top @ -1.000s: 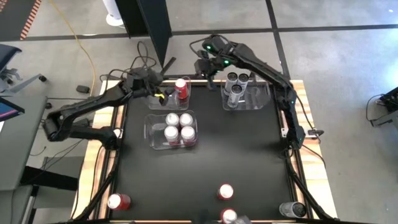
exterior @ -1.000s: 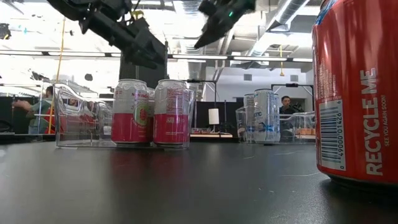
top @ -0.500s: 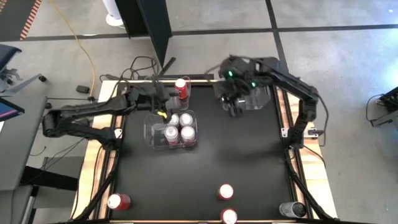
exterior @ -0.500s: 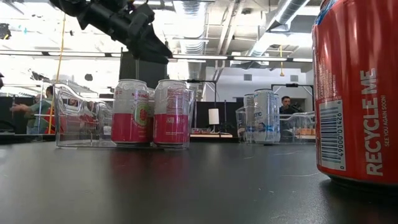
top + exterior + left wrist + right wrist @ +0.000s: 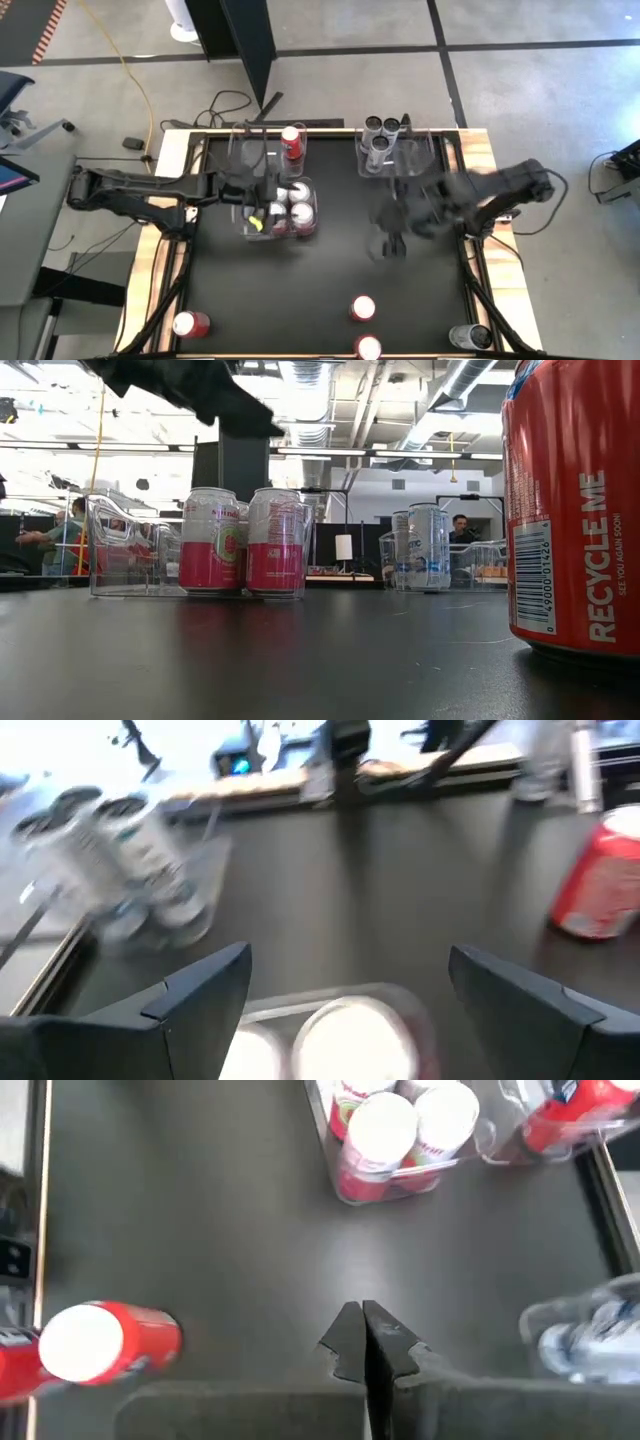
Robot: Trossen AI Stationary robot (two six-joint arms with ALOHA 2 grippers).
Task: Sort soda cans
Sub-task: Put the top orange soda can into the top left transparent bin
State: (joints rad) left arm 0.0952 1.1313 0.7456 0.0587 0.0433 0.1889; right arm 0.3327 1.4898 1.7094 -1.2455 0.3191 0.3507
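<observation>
Change since earlier frame: the right gripper [image 5: 385, 243] has swung from the silver-can bin at the far right out over the bare middle of the surface; the left gripper [image 5: 262, 205] has travelled from the far red can to above the pink-and-white cans.
Jaws, right: pressed shut, holding nothing.
Jaws, left: wide apart, empty, passing well above the pink-and-white cans.
Near cans: four unsorted at the near edge: one red can [image 5: 190, 323] at the left corner, two red cans [image 5: 363, 308] near the middle, one dark can [image 5: 468, 337] at the right corner.
Middle bin: pink-and-white cans [image 5: 288, 205] packed in a clear bin [image 5: 241, 207].
Far bins: a single red can [image 5: 291, 140]; silver cans [image 5: 380, 135] in the bin beside it.
Risk, right arm: likely fast motion; shut jaws could topple a near red can on arrival.
Risk, left arm: open jaws descending could snag the bin wall or shove packed cans.
Surface: black mat [image 5: 330, 265], wooden frame.
Room: grey floor, yellow cable, open workshop with people beyond.
</observation>
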